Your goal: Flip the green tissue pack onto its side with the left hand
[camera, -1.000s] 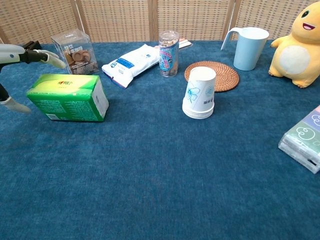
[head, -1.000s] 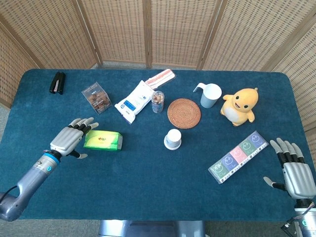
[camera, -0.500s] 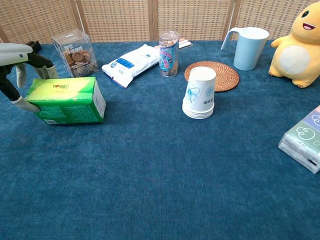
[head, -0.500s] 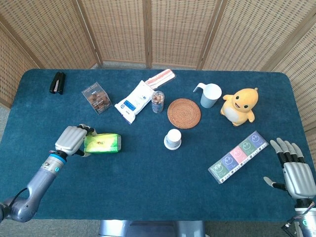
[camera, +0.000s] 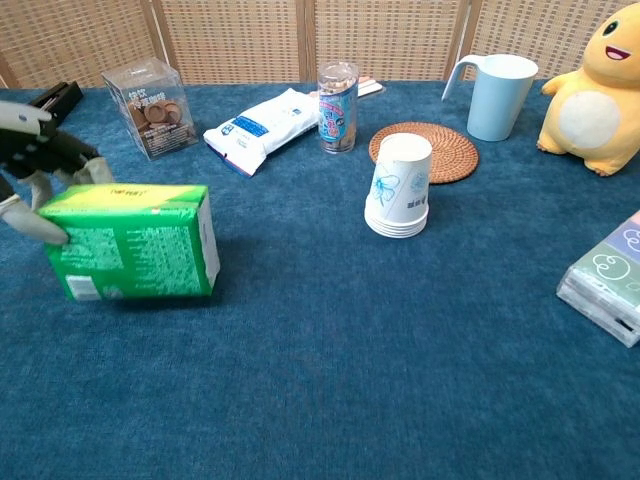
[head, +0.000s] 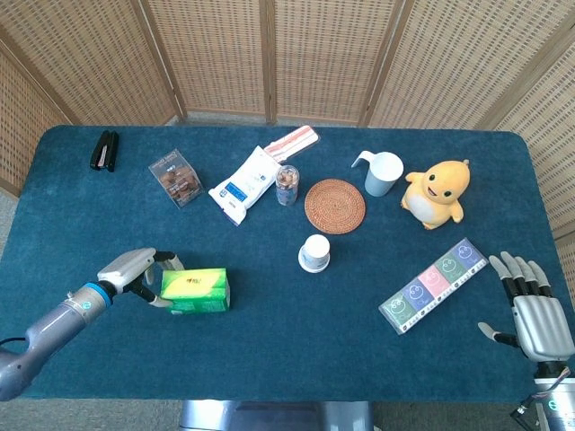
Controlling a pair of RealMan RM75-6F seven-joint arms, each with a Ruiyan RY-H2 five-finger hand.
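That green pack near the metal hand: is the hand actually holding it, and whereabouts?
Yes. The left hand grips the green tissue pack by its left end, fingers against the back and thumb against the front. The right hand holds nothing.

left hand (camera: 35, 170): chest view cuts it at the left edge; contact with the tissue pack (camera: 135, 242) behind its far end not visible
right hand (head: 530, 310): wrist cut off by bottom edge, head view
duck toy (camera: 598, 85): cropped at top right corner, chest view
tissue pack print: too small to read
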